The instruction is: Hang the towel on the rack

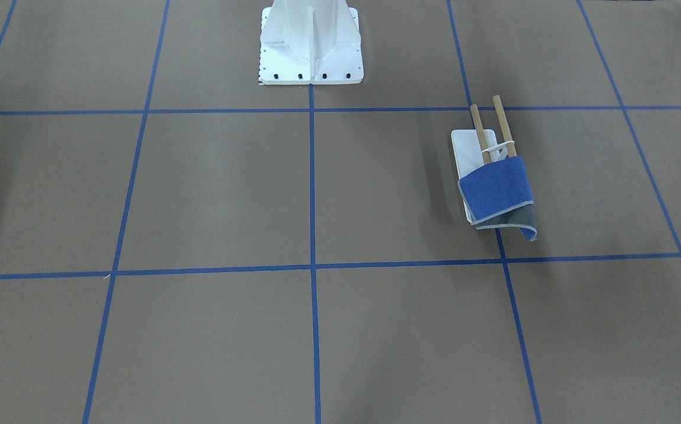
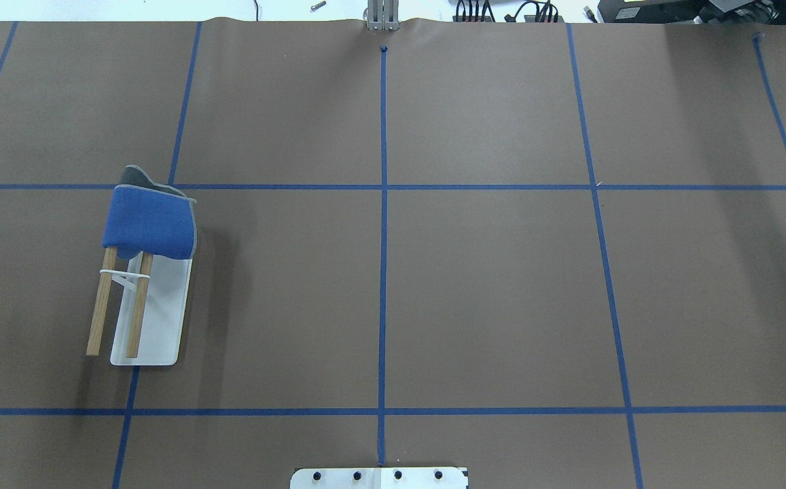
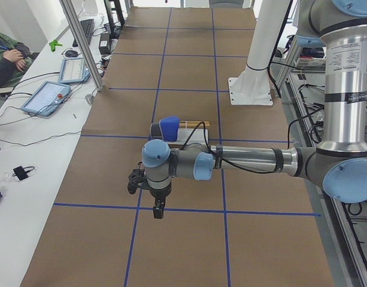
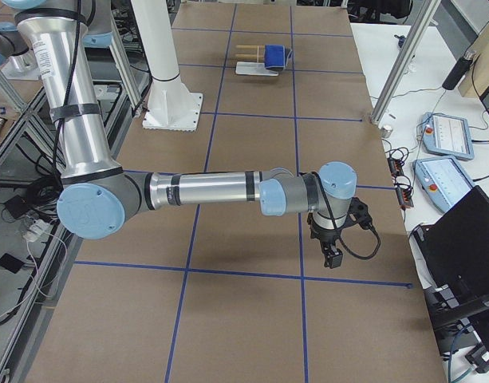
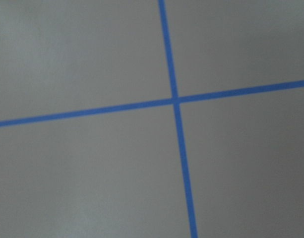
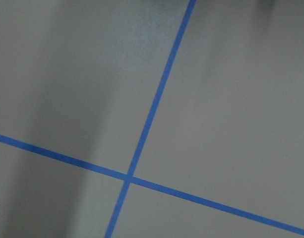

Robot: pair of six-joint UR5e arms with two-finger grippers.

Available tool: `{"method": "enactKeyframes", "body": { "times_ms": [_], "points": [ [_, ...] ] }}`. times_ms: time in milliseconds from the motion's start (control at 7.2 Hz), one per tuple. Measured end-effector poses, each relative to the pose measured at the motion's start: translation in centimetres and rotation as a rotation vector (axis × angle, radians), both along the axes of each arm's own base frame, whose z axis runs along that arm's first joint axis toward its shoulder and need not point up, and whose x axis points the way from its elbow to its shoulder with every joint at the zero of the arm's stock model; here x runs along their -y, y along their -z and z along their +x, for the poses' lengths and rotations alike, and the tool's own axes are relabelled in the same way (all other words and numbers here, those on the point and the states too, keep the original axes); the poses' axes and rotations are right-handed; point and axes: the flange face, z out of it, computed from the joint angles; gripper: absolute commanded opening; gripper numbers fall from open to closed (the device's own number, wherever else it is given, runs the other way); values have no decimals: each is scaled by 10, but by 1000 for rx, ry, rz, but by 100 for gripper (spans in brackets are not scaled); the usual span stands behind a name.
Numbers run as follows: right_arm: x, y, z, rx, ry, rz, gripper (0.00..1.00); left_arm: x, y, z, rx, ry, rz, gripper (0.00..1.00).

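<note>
The blue towel lies draped over the outer ends of the rack's two wooden dowels, and its grey underside hangs off the end. The rack's white base sits on the robot's left side of the table, with the towel over it. My left gripper hangs above the table, well away from the rack. My right gripper hangs far from the rack at the other end. I cannot tell if either gripper is open or shut. Both wrist views show only brown table and blue tape.
The white bolted robot pedestal stands at the middle of the robot's edge of the table. Blue tape lines divide the brown table top. Tablets and cables lie on the side bench beyond the table's far edge.
</note>
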Motion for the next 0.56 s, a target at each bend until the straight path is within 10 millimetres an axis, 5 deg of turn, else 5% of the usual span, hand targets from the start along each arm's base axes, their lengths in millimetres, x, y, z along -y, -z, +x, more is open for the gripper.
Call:
{"method": "enactKeyframes", "body": {
  "times_ms": [278,556],
  "points": [
    [-15,-25,4,-70,-12,-36,100,-7,0,-18,-47,-16,38,99],
    [-22,-26,-3,18,-5,-48,100,-12,1,-18,-105,-20,20,98]
  ]
}}
